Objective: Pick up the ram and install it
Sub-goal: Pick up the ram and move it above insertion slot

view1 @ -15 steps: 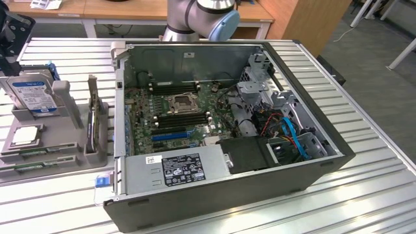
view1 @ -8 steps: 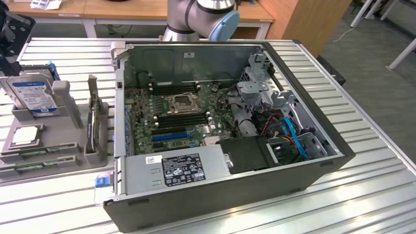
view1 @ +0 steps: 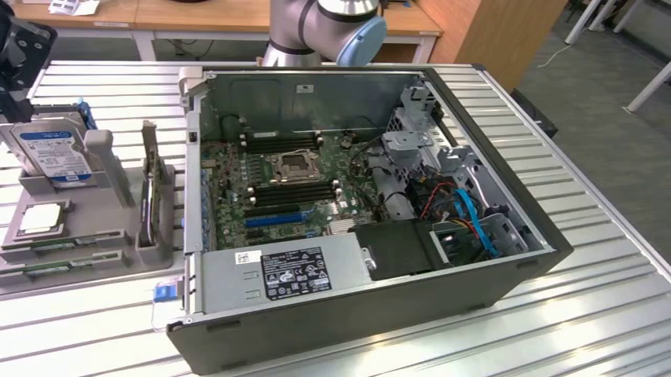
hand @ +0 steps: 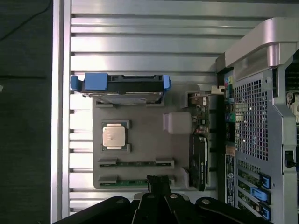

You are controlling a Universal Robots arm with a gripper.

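Currently | your gripper (hand: 159, 183): jaws pinched closed, empty | ram (hand: 131, 181): standing on its long edge in gray tray (hand: 145, 140), slot along edge farthest from hard drive (hand: 121, 84) | relation: ram beneath the fingertips, long axis parallel to that edge

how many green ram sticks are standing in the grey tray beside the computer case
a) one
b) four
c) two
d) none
c, the tray holds one ram stick next to the silver chip and a second ram stick parallel to it by the tray's edge
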